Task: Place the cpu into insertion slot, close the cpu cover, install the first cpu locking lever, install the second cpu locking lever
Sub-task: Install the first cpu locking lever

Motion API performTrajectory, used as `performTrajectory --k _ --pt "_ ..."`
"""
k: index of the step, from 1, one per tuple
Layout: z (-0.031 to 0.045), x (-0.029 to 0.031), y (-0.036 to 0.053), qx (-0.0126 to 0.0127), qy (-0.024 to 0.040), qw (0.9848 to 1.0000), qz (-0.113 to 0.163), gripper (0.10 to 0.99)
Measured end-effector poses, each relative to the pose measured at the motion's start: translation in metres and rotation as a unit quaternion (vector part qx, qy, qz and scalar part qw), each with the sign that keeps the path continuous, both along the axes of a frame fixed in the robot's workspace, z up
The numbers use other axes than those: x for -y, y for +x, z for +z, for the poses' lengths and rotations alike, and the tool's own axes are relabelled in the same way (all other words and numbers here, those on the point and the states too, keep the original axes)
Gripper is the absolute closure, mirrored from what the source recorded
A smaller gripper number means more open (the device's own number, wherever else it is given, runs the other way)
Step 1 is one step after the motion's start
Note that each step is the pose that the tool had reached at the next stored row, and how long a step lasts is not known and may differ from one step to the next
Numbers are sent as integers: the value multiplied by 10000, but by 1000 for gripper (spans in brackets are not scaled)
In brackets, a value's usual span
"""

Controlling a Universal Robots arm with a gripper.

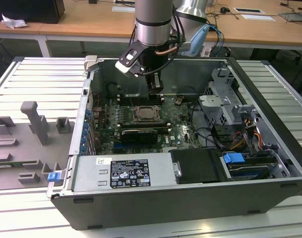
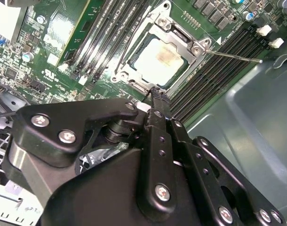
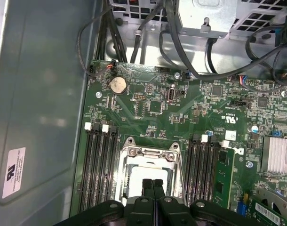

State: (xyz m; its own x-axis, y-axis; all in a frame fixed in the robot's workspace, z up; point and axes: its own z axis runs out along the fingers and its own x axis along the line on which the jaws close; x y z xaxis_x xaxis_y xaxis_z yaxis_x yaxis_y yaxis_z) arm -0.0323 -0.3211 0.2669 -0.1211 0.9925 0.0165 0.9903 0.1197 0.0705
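The end effector (image 2: 156,92), fingers pressed together and empty, hovers just above the insertion slot (image 1: 145,113) (at twelve o'clock from it in the exterior view). The pale square cpu (image 2: 157,59) sits inside, with the silvery cpu cover (image 2: 179,33) lying flat around it. The second wrist view shows a thin lever (image 2: 233,55) jutting out.
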Motion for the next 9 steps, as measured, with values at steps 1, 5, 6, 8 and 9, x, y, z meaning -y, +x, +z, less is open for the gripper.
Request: performTrajectory --k 1,5,6,8,9 --pt "0 0 0 0 0 10000 28 980" --pt "0 0 0 0 0 9999 100 980" --pt "0 0 0 0 0 9999 112 980" --pt "0 0 0 0 0 9999 149 980" --pt "0 0 0 0 0 9999 163 980"
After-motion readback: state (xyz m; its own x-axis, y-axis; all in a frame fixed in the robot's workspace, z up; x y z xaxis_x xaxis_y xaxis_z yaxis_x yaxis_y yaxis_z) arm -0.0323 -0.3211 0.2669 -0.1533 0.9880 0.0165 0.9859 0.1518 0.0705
